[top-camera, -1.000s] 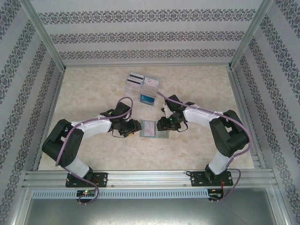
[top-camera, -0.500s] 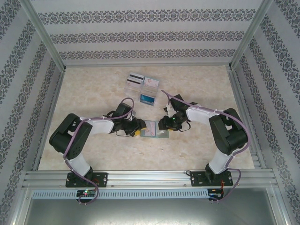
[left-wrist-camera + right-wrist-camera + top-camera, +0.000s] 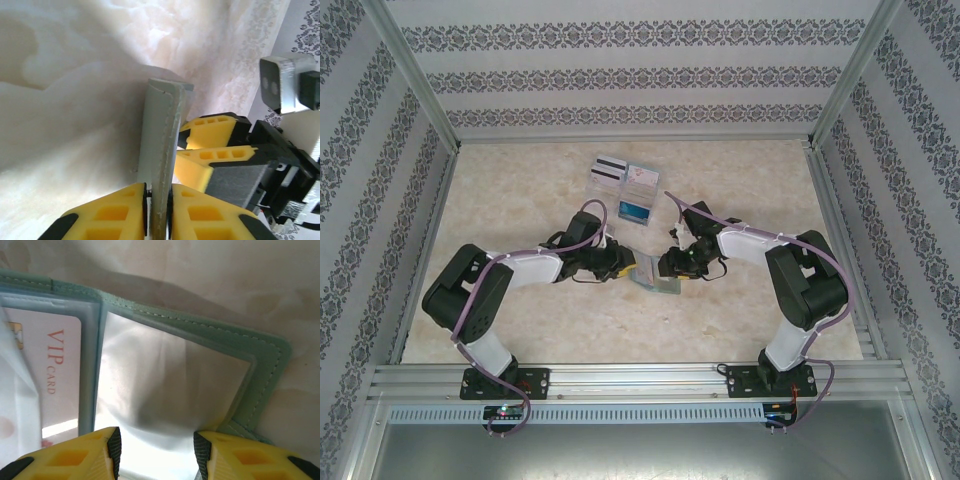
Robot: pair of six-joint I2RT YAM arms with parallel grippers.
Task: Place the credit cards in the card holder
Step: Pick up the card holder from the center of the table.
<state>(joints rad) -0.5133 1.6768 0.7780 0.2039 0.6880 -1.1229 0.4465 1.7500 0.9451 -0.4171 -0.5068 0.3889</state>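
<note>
- Sage-green folding card holder (image 3: pixel 660 281) with a stitched edge, near the middle of the beige marbled table (image 3: pixel 510 190), between the two grippers and partly open.
- Left gripper (image 3: pixel 157 196) pressed together on the holder's left flap, yellow fingers (image 3: pixel 120 212) clamping its edge. Flap standing up off the table, seen edge-on from the left wrist.
- Right gripper (image 3: pixel 156 449) spread, fingertips well apart at the near edge of the holder's right-hand page, with nothing clamped between them.
- Glossy clear pocket (image 3: pixel 170 385) on that page, framed by the green stitched border.
- Pale plastic card (image 3: pixel 55 365) with pinkish "VIP CARD" lettering, inside the clear pocket of the adjoining page.
- Farther back on the table, well apart from the holder: white card (image 3: pixel 608 167) with black stripes and a pale card (image 3: pixel 642 177), propped in clear plastic stands (image 3: pixel 601 187).
- Teal-blue card (image 3: pixel 635 210) just in front of those stands, between them and the holder.
</note>
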